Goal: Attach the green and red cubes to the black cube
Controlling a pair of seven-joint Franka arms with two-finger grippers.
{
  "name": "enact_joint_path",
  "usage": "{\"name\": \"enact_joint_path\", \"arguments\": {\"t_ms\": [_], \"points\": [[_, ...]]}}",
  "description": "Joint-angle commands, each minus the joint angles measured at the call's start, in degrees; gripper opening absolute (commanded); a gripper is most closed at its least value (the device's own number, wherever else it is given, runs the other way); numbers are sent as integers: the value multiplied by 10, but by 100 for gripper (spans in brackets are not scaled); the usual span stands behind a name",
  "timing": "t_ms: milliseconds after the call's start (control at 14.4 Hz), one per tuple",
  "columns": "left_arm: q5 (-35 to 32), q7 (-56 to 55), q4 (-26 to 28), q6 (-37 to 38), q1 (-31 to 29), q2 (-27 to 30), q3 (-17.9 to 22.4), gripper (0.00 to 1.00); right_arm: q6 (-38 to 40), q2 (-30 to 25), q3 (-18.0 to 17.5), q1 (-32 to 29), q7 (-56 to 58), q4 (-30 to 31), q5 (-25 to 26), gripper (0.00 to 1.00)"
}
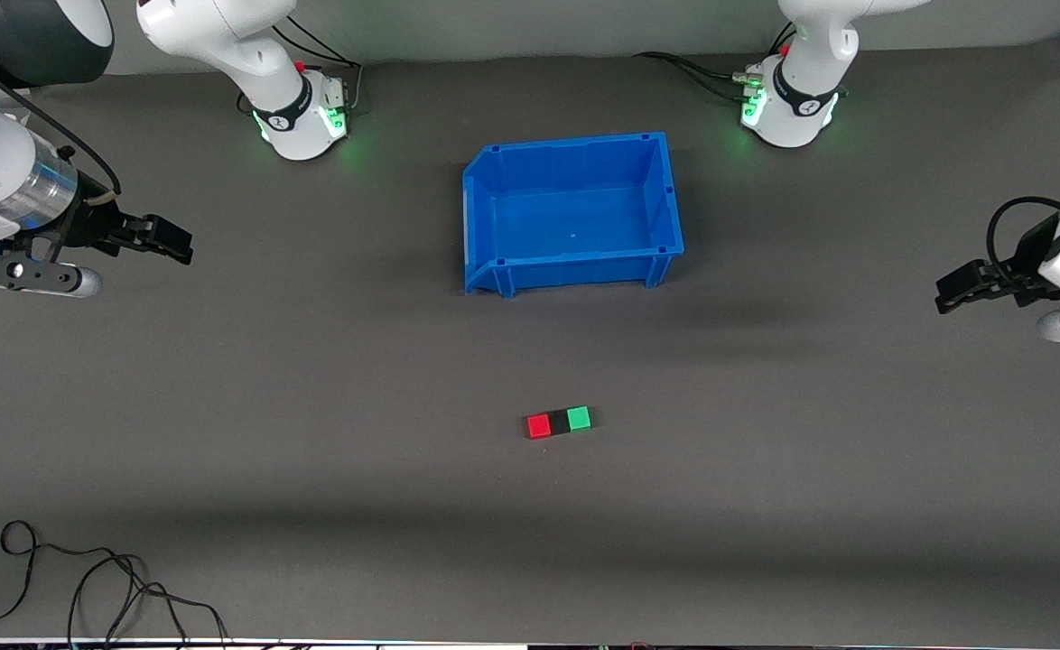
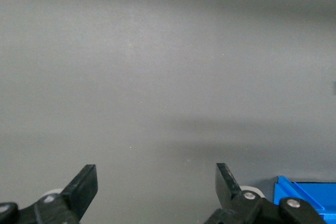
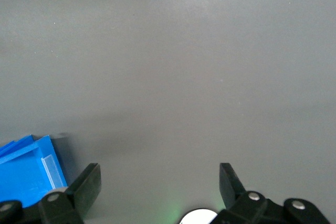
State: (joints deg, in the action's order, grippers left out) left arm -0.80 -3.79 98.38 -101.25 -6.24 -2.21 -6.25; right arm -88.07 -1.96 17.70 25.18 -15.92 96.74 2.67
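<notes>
Both grippers hang released over bare table: the right gripper [image 1: 173, 242] at the front view's left edge, the left gripper [image 1: 954, 291] at its right edge. Dark grey matting [image 1: 313, 406] covers the table, with loose cable [image 1: 88, 578] at lower left. Only the front view shows the red cube [image 1: 539, 426], black cube [image 1: 559, 422] and green cube [image 1: 579, 418] touching in a row at lower centre, below the blue bin [image 1: 494, 275]; each wrist view catches just a bin corner.

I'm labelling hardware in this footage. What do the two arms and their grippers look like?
Both arms are glossy white with rounded segments; their bases glow green, and black cables run from them. The right arm has a silver metal wrist band. The left gripper and the right gripper are black with two flat, wedge-tipped fingers fixed by silver screws. A black cable loops at the left wrist.
</notes>
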Motion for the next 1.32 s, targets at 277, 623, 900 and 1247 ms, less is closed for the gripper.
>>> {"name": "enact_joint_path", "arguments": {"t_ms": [277, 623, 900, 1247], "points": [[7, 35, -5, 10, 7, 3, 4, 100, -14, -7, -102, -119, 25, 1, 7, 100], [7, 36, -6, 14, 3, 3, 4, 100, -14, 10, -169, -201, 33, -36, 5, 100], [9, 36, -7, 10, 3, 1, 4, 100, -8, 13, -169, -193, 34, -44, 6, 100], [20, 35, -9, 8, 3, -3, 5, 100, -8, 21, -166, -179, 34, -45, 5, 100]]}}
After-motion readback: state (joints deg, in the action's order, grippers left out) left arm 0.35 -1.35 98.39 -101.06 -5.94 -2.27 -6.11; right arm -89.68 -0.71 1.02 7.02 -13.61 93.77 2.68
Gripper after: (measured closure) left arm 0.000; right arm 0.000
